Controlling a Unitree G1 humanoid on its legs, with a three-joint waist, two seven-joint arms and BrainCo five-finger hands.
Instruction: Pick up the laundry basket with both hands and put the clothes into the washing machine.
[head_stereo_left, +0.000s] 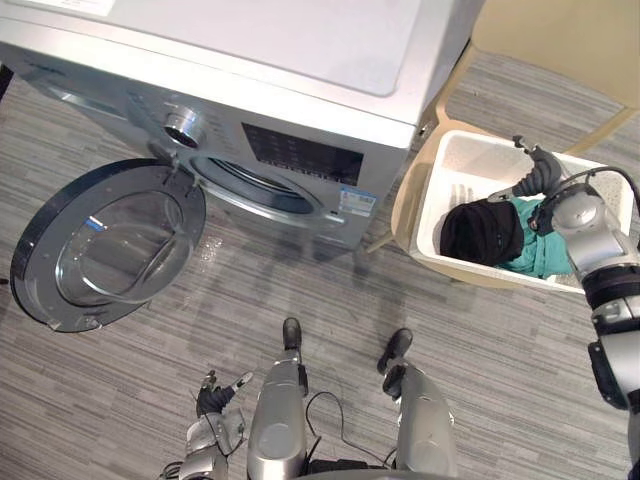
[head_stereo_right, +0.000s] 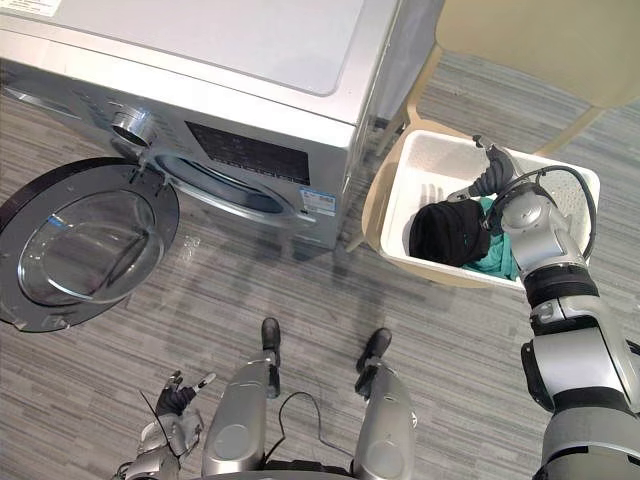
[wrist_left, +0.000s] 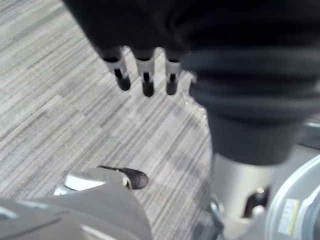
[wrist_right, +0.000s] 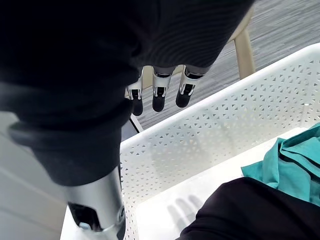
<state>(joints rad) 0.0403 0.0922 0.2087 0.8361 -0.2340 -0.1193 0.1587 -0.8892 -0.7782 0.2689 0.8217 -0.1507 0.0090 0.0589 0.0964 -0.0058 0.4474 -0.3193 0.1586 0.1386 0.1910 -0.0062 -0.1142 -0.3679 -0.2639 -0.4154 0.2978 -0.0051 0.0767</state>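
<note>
The right hand (wrist_right: 159, 95) hovers over the white laundry basket (wrist_right: 210, 130), fingers straight and empty in its wrist view. Inside lie a black garment (head_stereo_left: 482, 232) and a teal garment (head_stereo_left: 532, 255). The eye views add the beige chair (head_stereo_left: 400, 210) underneath, the washing machine (head_stereo_left: 300, 50) with its door (head_stereo_left: 110, 250) open, and the left hand (head_stereo_left: 215, 395), low, relaxed and empty.

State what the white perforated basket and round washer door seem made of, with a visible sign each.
White perforated laundry basket: probably matte moulded plastic, given its regular triangular holes. Round washing machine door: apparently clear glass or plastic, reflective, in a dark rim.
</note>
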